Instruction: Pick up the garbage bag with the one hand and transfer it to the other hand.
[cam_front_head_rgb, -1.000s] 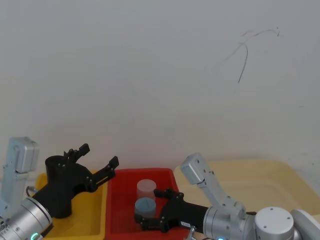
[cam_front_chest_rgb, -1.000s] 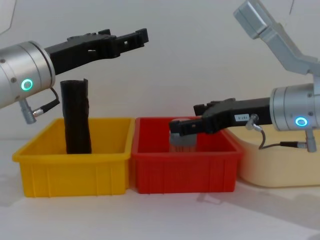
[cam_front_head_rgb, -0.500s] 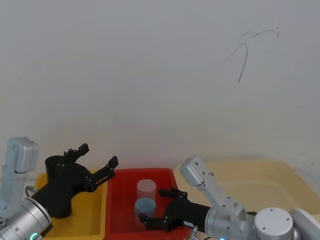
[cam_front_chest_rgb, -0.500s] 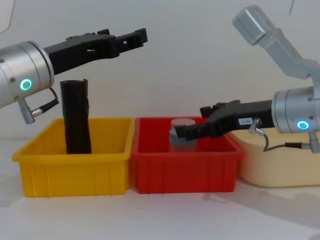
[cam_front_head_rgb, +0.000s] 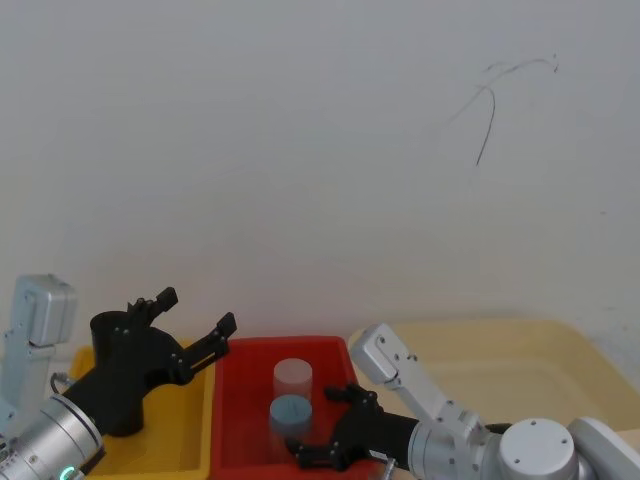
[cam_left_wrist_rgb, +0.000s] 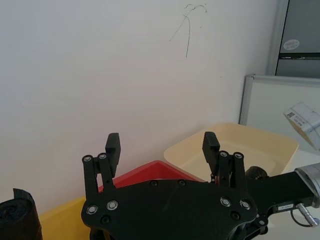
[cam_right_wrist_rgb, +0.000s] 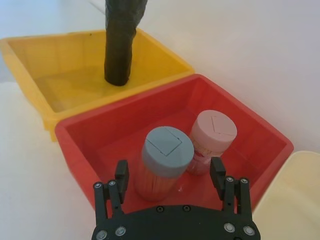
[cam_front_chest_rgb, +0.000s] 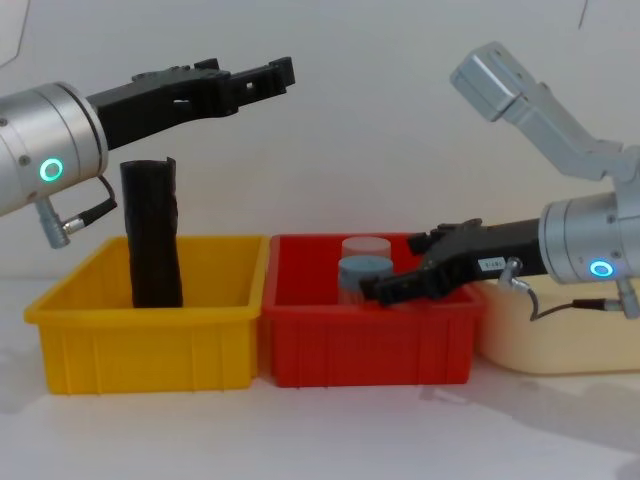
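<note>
One garbage bag (cam_front_chest_rgb: 152, 232), a tall black wrinkled roll, stands upright in your yellow bin (cam_front_chest_rgb: 150, 335). The left gripper (cam_front_chest_rgb: 262, 78) hovers above it, fingers spread and empty. The right gripper (cam_front_chest_rgb: 385, 289), also spread, sits low at the red bin (cam_front_chest_rgb: 370, 345) beside two capped jars (cam_right_wrist_rgb: 162, 162).

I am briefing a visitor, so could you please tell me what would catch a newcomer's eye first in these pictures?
The tall black garbage bag stands upright in the yellow bin, with the left gripper poised open above and beyond it. Next door, the red bin holds two capped jars, a grey-blue-lidded jar and a pink-lidded jar, with the right gripper open at the grey-blue one.
</note>
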